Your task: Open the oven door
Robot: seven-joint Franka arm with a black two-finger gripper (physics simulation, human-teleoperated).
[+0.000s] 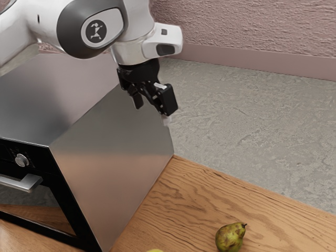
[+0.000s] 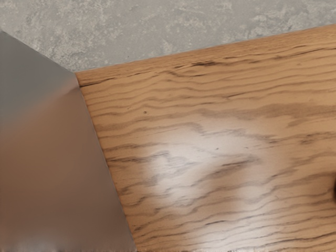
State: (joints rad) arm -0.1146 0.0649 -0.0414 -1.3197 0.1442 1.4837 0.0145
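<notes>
My black gripper [image 1: 152, 113] is open, up beside the rear part of the oven's steel side wall [image 1: 118, 152], with nothing between its fingers. The oven door [image 1: 50, 202] has a dark front and a silver bar handle [image 1: 23, 182], both at the exterior view's lower left, well away from the gripper. Above the handle sits a round knob [image 1: 21, 160]. The door looks shut against the body. In the wrist view, the oven's side wall [image 2: 52, 157] stands beside the wooden table.
A pear [image 1: 230, 237] lies on the wooden table [image 1: 199, 194] near the exterior view's bottom edge, with part of a yellow-green item [image 1: 155, 250] beside it. The table edge [image 2: 210, 51] runs behind the oven's corner, with grey floor beyond.
</notes>
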